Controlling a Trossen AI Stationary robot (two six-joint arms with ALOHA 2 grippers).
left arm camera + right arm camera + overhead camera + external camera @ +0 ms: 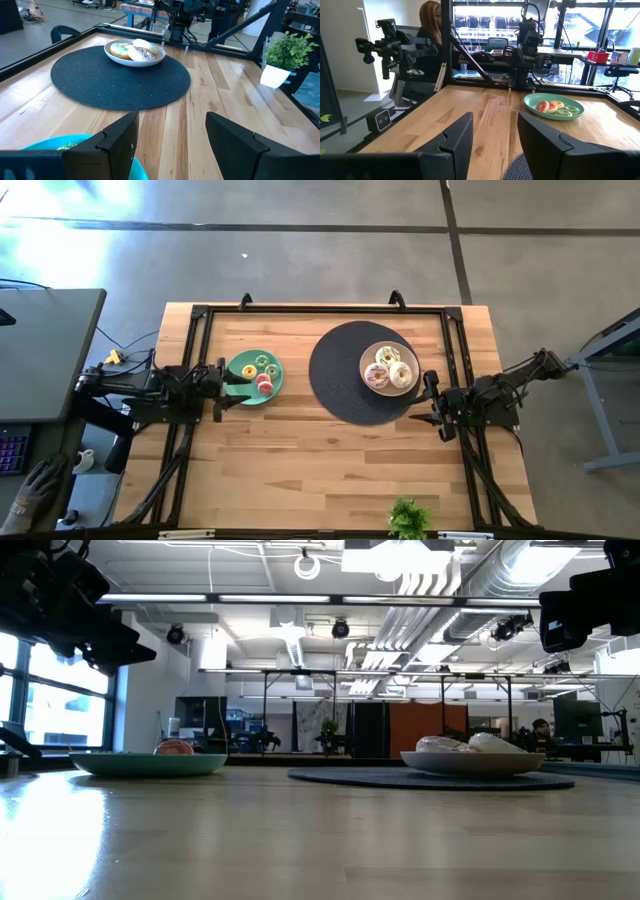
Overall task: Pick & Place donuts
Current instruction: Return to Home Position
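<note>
Evidently nothing was left to carry: both pairs of fingers stood apart and empty. The right gripper (pixel 433 402) hung just beside the right edge of the white plate (pixel 406 352), which sat on the dark round mat (pixel 335 375) and held the three large donuts (pixel 390 370) packed close together. From that gripper the donuts lay off to its side, toward the back of the table, and it was by far the nearer arm to them.

The left gripper (pixel 222 388) was at the left rim of the teal plate (pixel 250 395), so close in the high view that touching or hovering above it could not be told apart; its wrist view showed the teal rim well below the fingers. The small donuts (pixel 264 384) lay in a loose cluster on that plate, again off to the side of the gripper nearest them. The low view showed the teal plate flat on the wood and the white one on the mat, well apart from each other.

Being rings, the donuts had no long axis to line up with. What mattered for the retreat was that each plate lay to the side of its own gripper and nothing lay behind. Pulling each arm back along its own line toward the table's outer sides would likely open the gap cleanly. The left arm probably did not need to lift first, given how high it hung above the teal rim.
</note>
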